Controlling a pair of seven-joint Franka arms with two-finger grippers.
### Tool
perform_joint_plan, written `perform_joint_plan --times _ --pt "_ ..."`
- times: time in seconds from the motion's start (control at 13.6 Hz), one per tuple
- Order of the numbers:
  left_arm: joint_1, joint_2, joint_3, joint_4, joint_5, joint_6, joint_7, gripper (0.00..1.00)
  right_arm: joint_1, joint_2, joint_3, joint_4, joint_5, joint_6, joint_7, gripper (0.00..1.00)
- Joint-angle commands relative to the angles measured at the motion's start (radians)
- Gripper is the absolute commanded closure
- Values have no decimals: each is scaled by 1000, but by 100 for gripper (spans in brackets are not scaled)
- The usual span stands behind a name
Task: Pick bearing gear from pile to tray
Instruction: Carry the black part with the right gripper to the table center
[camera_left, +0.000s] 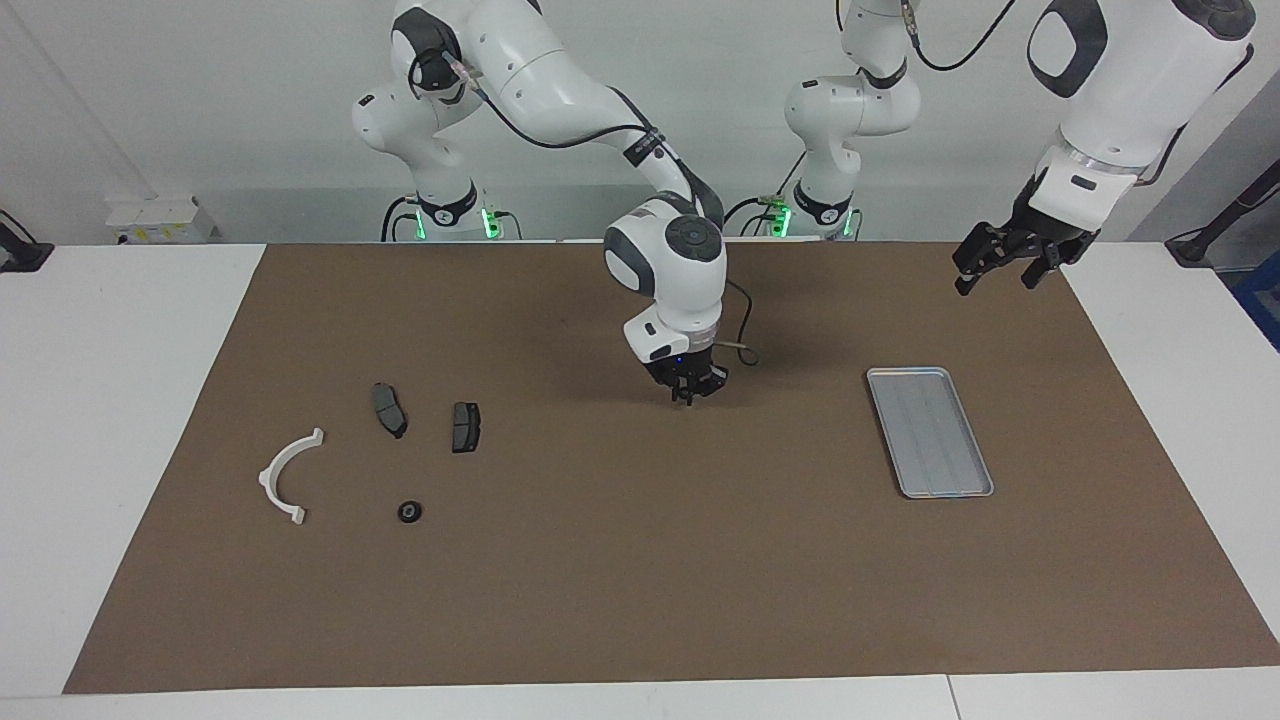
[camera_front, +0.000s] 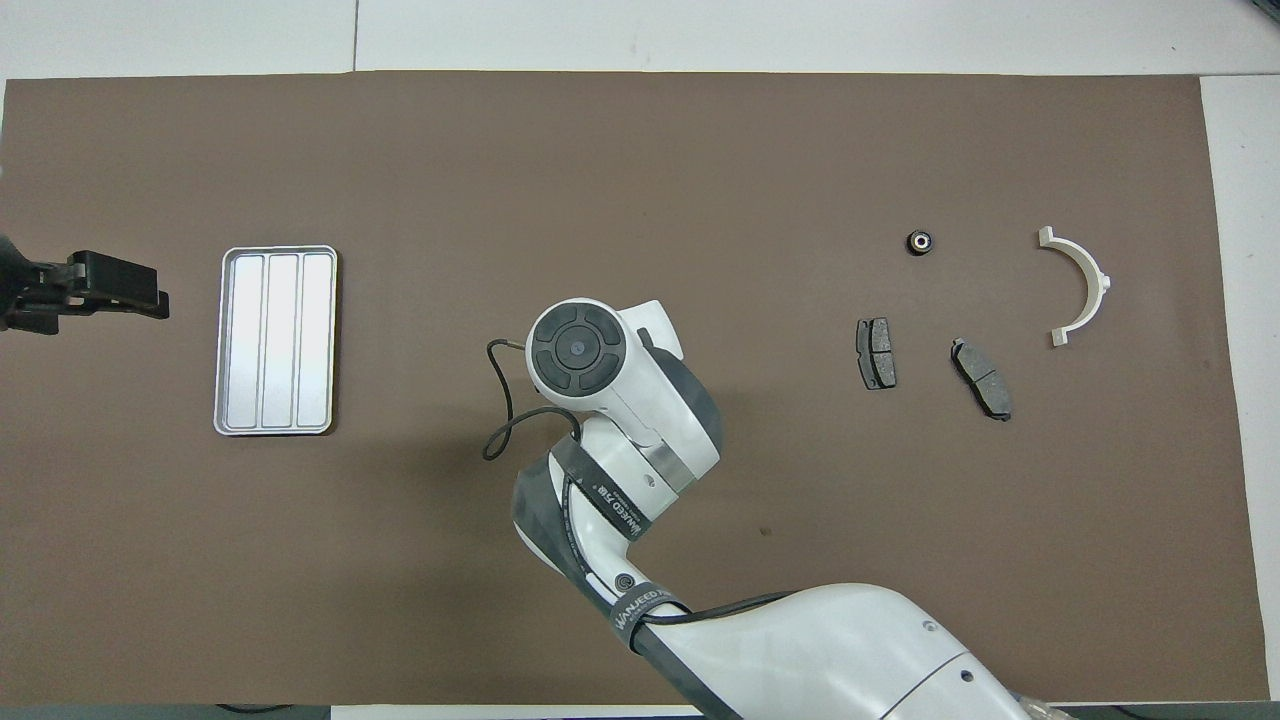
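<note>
The right gripper (camera_left: 688, 392) hangs at mid-frame of the facing view over bare mat (camera_left: 620, 560), fingers drawn narrow; whether they pinch anything, I cannot tell. The left gripper (camera_left: 1000, 262) waits at upper right, fingers wide. The tray (camera_left: 930, 431) lies right of centre with nothing on it. At lower left sit one black gear (camera_left: 409, 511), two pads (camera_left: 389, 409) (camera_left: 465, 426) and the half-ring (camera_left: 284, 477).
</note>
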Motion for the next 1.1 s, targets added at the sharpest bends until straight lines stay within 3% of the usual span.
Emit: perform_joint_plan --times 0.0,0.73,0.81,0.88,0.95,1.03 --pt "4 -28 -5 -26 13 -8 1 0 11 15 -2 18 18 15 19 100" --pt "4 -28 -5 -26 13 -8 1 0 17 32 -2 -14 16 61 25 99" --pt "4 -28 -5 -26 13 -8 3 0 14 32 -2 -14 16 61 24 73" --pt "4 -28 -5 -26 14 -8 1 0 12 32 -2 -12 16 57 24 21" --pt "4 -28 -4 -26 14 -8 1 0 11 30 -2 -6 16 40 24 0" --pt "4 -28 -5 -26 14 -8 1 0 11 30 -2 9 15 13 24 0"
